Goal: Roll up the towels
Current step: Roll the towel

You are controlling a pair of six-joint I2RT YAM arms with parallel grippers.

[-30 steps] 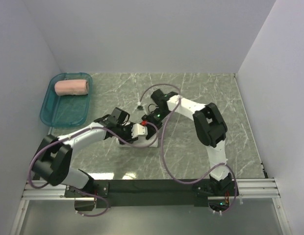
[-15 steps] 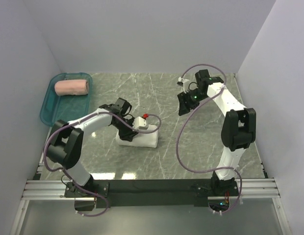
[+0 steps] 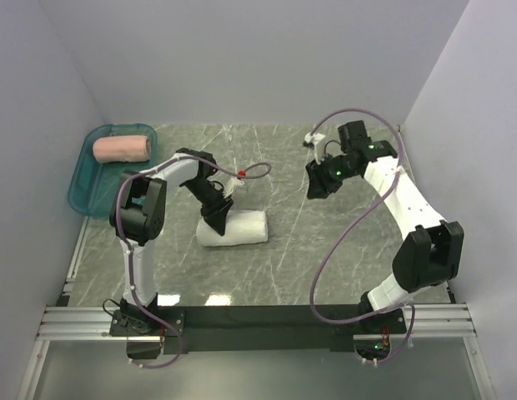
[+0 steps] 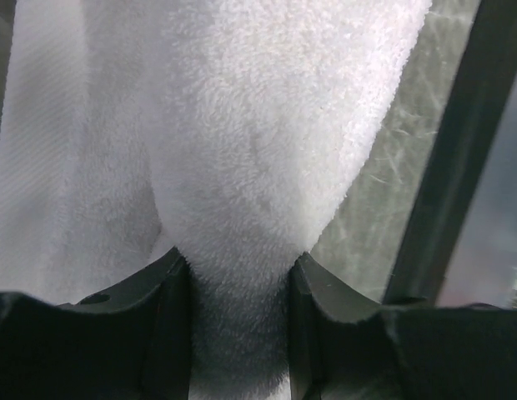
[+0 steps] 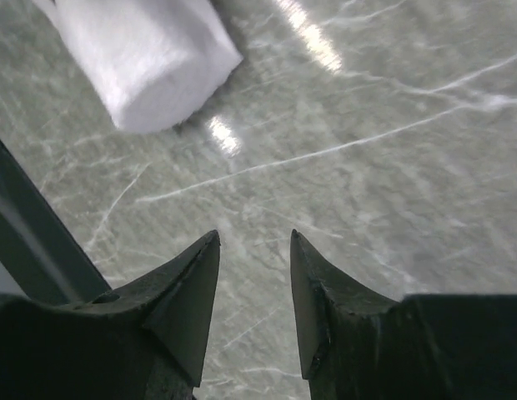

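The white towel (image 3: 238, 228) lies rolled up on the marble table, left of centre. My left gripper (image 3: 216, 221) points down onto its left end and is shut on it; in the left wrist view the white towel (image 4: 242, 167) is pinched between the two dark fingers (image 4: 171, 325). The salmon-pink towel (image 3: 122, 148) lies rolled in the teal tray (image 3: 90, 196) at the back left. My right gripper (image 3: 315, 183) hovers open and empty above the table at the right; its wrist view shows the white roll (image 5: 146, 54) far off and bare marble between its fingertips (image 5: 204, 275).
White walls close in the table at the back and both sides. A black rail with the arm bases (image 3: 258, 321) runs along the near edge. A purple cable (image 3: 329, 250) loops from the right arm.
My right arm has swung away from the towel to the right and lifted. My left gripper has turned in place at the roll's left end; the white towel now lies as a tidy roll.
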